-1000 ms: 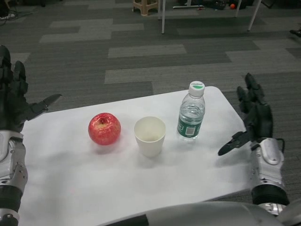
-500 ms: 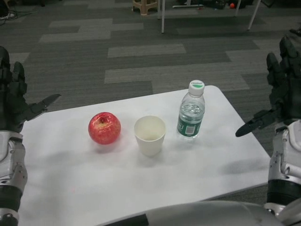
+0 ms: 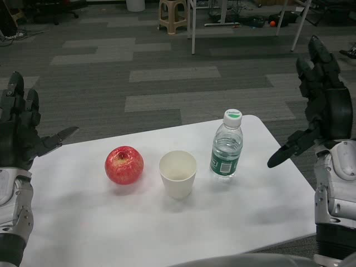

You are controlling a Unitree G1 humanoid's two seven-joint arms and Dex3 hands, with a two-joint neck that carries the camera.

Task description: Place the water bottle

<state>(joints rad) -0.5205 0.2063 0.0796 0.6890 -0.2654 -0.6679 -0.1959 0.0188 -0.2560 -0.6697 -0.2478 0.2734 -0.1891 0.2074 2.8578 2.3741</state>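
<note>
Bottle [image 3: 226,144] stands upright at 3 o'clock of the cup [image 3: 177,174], so we judge it placed. Our right hand [image 3: 321,108] and left hand [image 3: 19,130] hover with fingers spread, holding nothing.

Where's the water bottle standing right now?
The water bottle stands upright on the white table, right of centre, just right of the paper cup.

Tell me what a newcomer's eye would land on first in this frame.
Probably the red apple, the brightest thing on the white table; it stands in a row with a white paper cup in the middle and an upright water bottle on the right. Next, the two black hands raised with fingers spread: the left hand at the table's left edge, the right hand beyond the bottle, holding nothing.
</note>
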